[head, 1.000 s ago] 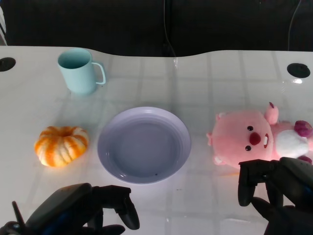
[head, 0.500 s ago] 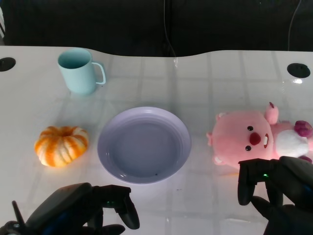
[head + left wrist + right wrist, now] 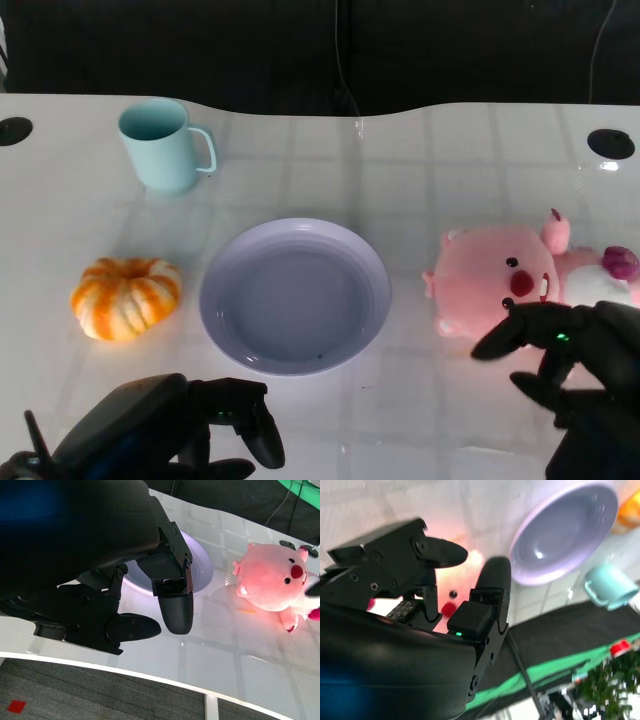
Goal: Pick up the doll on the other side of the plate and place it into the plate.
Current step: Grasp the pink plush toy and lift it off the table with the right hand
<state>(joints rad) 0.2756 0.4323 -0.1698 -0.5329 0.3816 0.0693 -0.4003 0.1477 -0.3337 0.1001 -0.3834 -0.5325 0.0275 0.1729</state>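
Observation:
A pink plush doll (image 3: 495,282) lies on its side to the right of the lavender plate (image 3: 300,228), which holds nothing. My right hand (image 3: 575,360) hovers at the doll's near edge with its fingers spread toward the doll's face and grips nothing. In the right wrist view the doll (image 3: 470,565) shows pink between the fingers of my right hand (image 3: 420,615), with the plate (image 3: 565,530) beyond. Holding nothing, my left hand (image 3: 170,430) rests low at the near left edge. In the left wrist view my left hand (image 3: 115,580) is in front of the plate (image 3: 202,567) and the doll (image 3: 272,577).
An orange-and-white pumpkin (image 3: 125,297) sits left of the plate. A pale teal mug (image 3: 160,145) stands at the back left, also seen as the mug (image 3: 610,586) in the right wrist view. Two dark round holes mark the table's far corners.
My right hand's fingers have lifted from a downward curl and stretched out toward the doll, now overlapping its lower edge. The left hand and the objects have not moved.

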